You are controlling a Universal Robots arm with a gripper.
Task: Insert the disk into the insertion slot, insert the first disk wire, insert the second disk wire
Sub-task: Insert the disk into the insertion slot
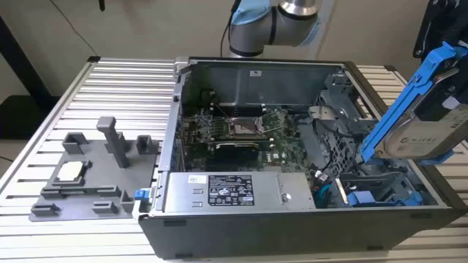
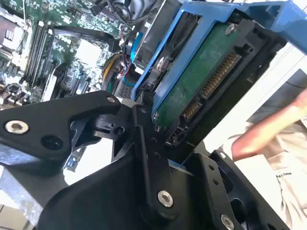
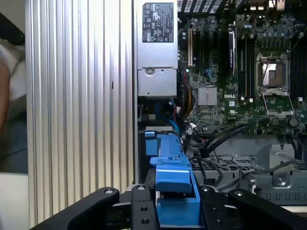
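1. The bench (image 1: pixel 124 93) is ribbed pale metal and carries everything. A plain light wall stands behind it, and my arm (image 1: pixel 272 24) rises at the far side.
2. The open computer case (image 1: pixel 292 238) lies on the bench with its motherboard (image 1: pixel 241 129) bared. The grey sticker-labelled box (image 1: pixel 230 192) sits along its near wall.
3. A grey fixture plate (image 1: pixel 84 183) with upright blocks lies on the bench at the exterior view's left of the case, apart from my work.
4. A person's hand (image 2: pixel 268 129), blurred, shows beyond the case in the second wrist view.
5. The disk (image 1: pixel 428 134) hangs tilted in the air at the exterior view's right, above the drive end of the case and touching nothing there. My jaws are closed tight on the blue end of its frame.
6. The insertion slot (image 1: pixel 376 183) is in the grey cage below the disk and has not received it. I judge the first step under way but not done.
7. Dark cables (image 3: pixel 211 139) lie loose inside the case near the cage. I cannot tell which are the disk wires, and both wire steps remain.
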